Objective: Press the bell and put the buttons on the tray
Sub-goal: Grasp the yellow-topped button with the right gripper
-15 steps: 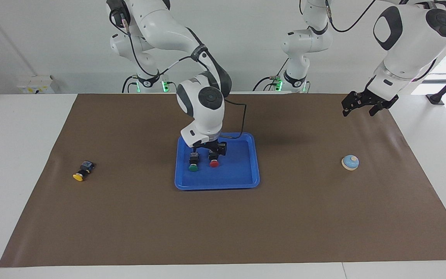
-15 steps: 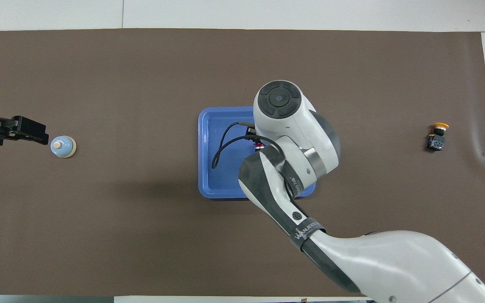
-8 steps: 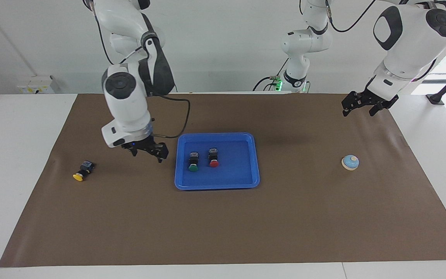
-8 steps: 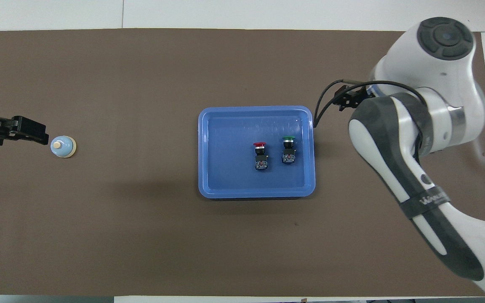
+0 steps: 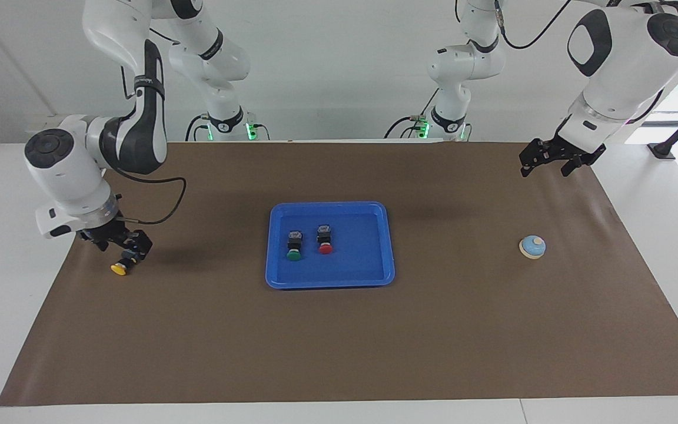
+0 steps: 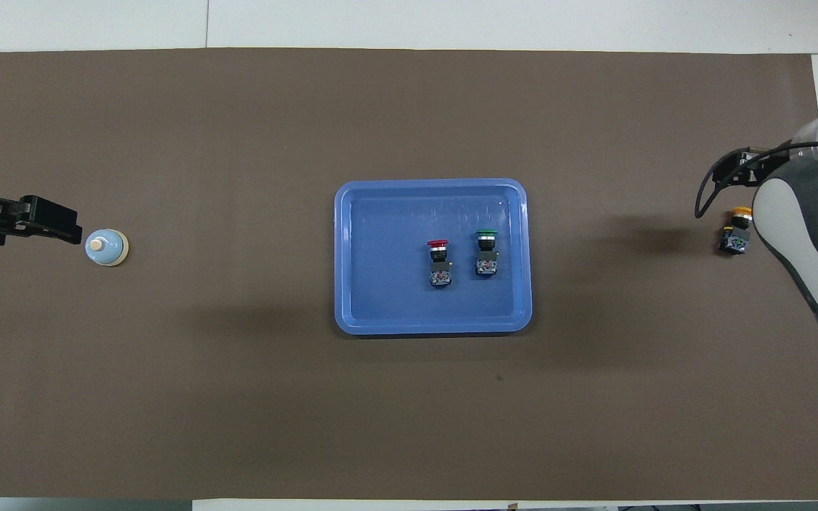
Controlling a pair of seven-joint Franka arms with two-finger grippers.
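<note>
Facing view: my right gripper (image 5: 121, 246) low over yellow-capped black push-button (image 5: 125, 263) at right arm's end of brown-covered counter (image 5: 339, 330), fingers spread. Button light, rigid, lying sideways; grip black body. My left gripper (image 5: 554, 160) waits, fingers spread.

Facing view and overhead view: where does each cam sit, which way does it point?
Facing view: high across the table, looking at the robots; both arms and bases show, right gripper low at the yellow-capped black button, left gripper waiting in the air.
Overhead view: above the robots' end, looking steeply down; only arm ends show.
Shared: blue rectangular plastic tray, light blue dome bell, half a turn apart.
</note>
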